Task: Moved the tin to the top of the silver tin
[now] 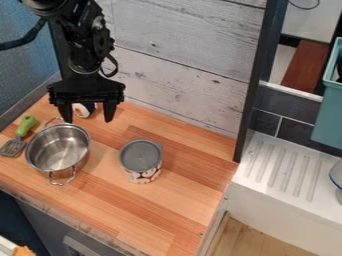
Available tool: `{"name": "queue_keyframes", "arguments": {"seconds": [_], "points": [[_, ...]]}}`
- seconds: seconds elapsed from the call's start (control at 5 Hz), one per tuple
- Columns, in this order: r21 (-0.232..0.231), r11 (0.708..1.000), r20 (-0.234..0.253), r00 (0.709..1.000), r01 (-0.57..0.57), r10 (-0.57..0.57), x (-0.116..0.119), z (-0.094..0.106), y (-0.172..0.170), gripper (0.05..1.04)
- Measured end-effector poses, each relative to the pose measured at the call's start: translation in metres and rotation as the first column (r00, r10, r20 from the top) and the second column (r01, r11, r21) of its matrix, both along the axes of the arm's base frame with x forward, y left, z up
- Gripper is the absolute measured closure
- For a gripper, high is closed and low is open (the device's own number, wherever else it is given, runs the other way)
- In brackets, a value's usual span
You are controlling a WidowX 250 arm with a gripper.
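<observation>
Tin with a dull grey top and patterned pale sides [141, 159], and here we have it upright on the light wooden tabletop [143, 215], right of the shiny silver metal pot [57, 146] and well apart from it. Our black two-finger gripper [87, 119] hangs behind the pair, jaws spread wide with nothing between them! We'd expect stiff walls, no squashing there, but the weight is anyone's guess: full, it could swing heavy; empty, it could skid at a nudge. Smooth, rounded sides might slip too, so we want a square pinch across the body, just below the rim, leaving the base free to meet that pot's top.
</observation>
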State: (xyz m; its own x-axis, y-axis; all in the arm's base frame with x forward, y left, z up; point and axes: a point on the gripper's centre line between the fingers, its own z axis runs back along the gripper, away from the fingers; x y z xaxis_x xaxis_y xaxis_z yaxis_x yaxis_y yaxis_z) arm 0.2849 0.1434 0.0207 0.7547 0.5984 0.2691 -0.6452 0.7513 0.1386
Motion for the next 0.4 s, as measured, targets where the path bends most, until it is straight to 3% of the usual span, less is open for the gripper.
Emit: {"name": "queue_keyframes", "arguments": {"seconds": [0.4], "points": [[-0.023,1.000,-0.035,0.999,0.017,-0.018,-0.007,-0.016,-0.021,0.083]]}}
